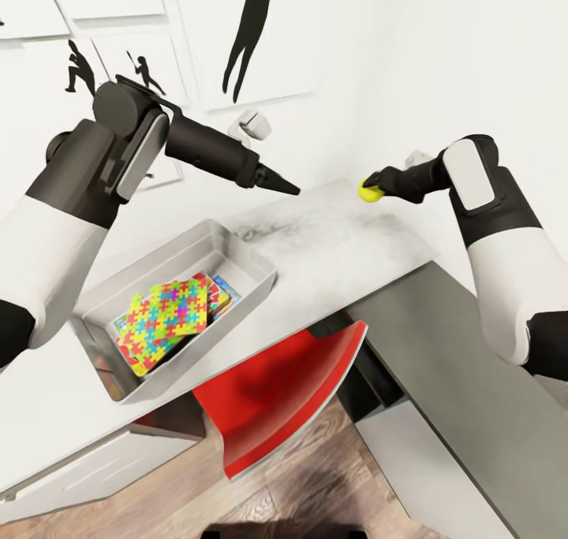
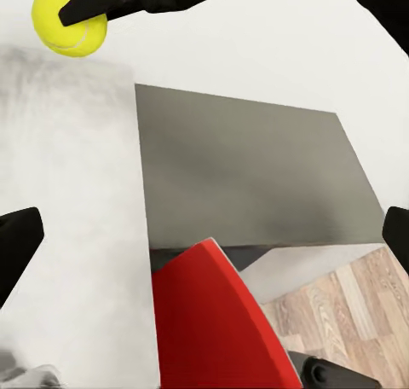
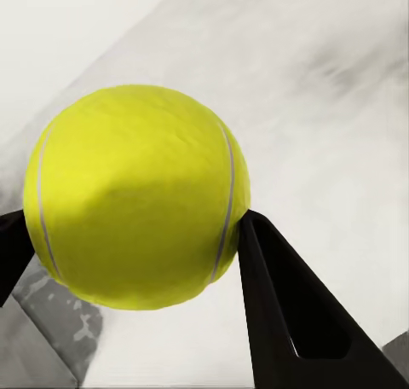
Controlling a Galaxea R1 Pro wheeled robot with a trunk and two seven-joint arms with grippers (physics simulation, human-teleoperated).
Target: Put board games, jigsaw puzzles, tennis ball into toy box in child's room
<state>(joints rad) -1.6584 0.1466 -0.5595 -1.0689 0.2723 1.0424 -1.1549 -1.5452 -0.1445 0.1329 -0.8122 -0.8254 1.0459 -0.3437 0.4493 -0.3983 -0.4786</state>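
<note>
My right arm reaches across the worktop (image 1: 339, 239), its jaws (image 1: 372, 188) clamped on the tennis ball (image 1: 368, 190) above it. My left jaws (image 1: 288, 185) hang spread, empty, beyond the toy box (image 1: 237, 247).

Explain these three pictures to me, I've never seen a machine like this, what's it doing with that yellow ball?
This is a simulated two-armed robot, steered by a person. The big picture is taken from a camera on its head, looking down over both arms. The other two come from cameras near each gripper, looking along its two fingers.

In the head view, a pale table carries a grey toy box that already holds a bright jigsaw puzzle lying on other flat toys. A red chair stands under the table.

The right gripper is shut on the tennis ball; its wrist view shows a finger pressing each side. The ball seems lifted slightly above the table. The left gripper hangs over the table beyond the box; its wrist view shows its fingers wide apart, holding nothing.

The ball likely goes into the box next.
</note>
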